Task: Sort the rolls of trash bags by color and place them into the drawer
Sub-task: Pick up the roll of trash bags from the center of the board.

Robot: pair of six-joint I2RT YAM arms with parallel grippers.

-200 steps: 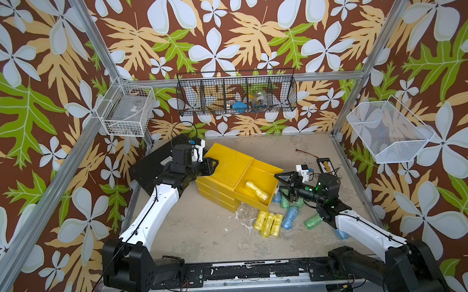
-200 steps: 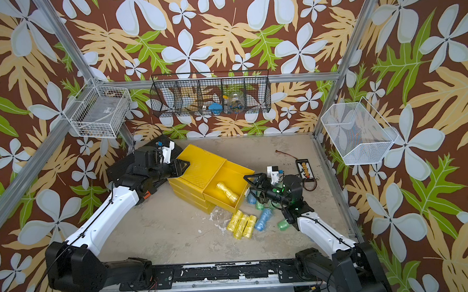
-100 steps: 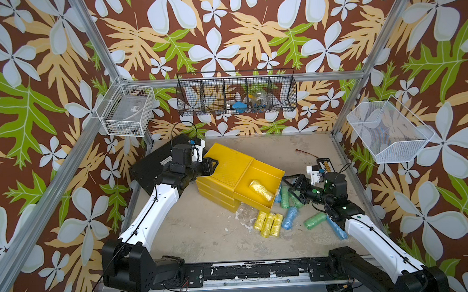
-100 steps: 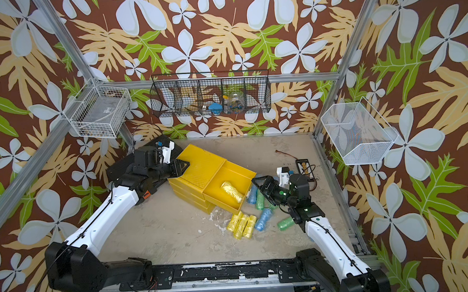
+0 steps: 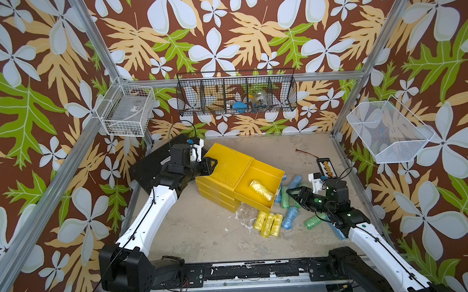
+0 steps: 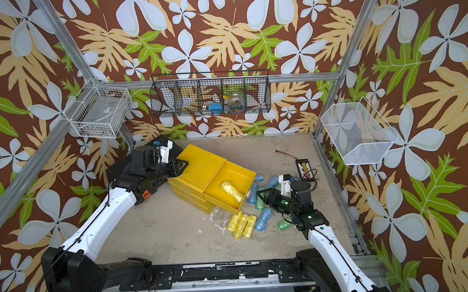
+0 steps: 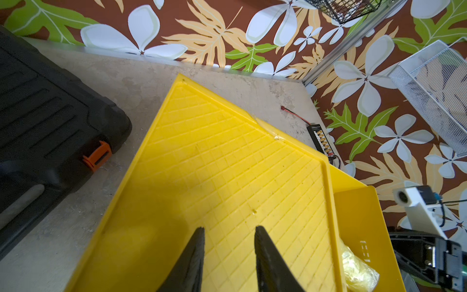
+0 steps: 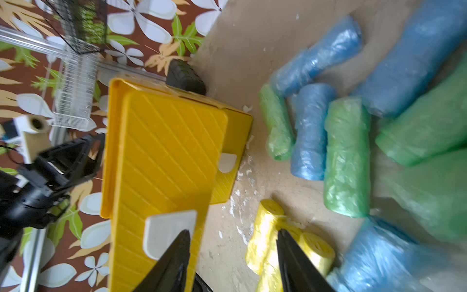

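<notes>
The drawer chest [image 5: 228,163] is yellow and stands mid-table with its top drawer [image 5: 267,175] pulled out. One yellow roll [image 5: 261,189] lies inside it. My left gripper [image 5: 213,164] [image 7: 228,228] rests part open and empty on the chest's ribbed top. My right gripper [image 5: 293,195] [image 8: 232,232] hovers open and empty just off the drawer's front, near its white tab handle [image 8: 166,230]. Three yellow rolls [image 5: 268,224] [image 8: 265,227] lie side by side on the floor beside it. Blue rolls [image 5: 289,217] [image 8: 309,131] and green rolls [image 5: 312,222] [image 8: 346,156] are scattered around the right arm.
A flat black tool case [image 5: 156,161] [image 7: 38,113] lies behind the left arm. A small black connector board [image 5: 327,169] with a red wire sits at the back right. Wire baskets [image 5: 237,97] hang on the walls.
My right gripper has drawn back from the open drawer toward the right, and its jaws have narrowed. The left arm has not moved.
</notes>
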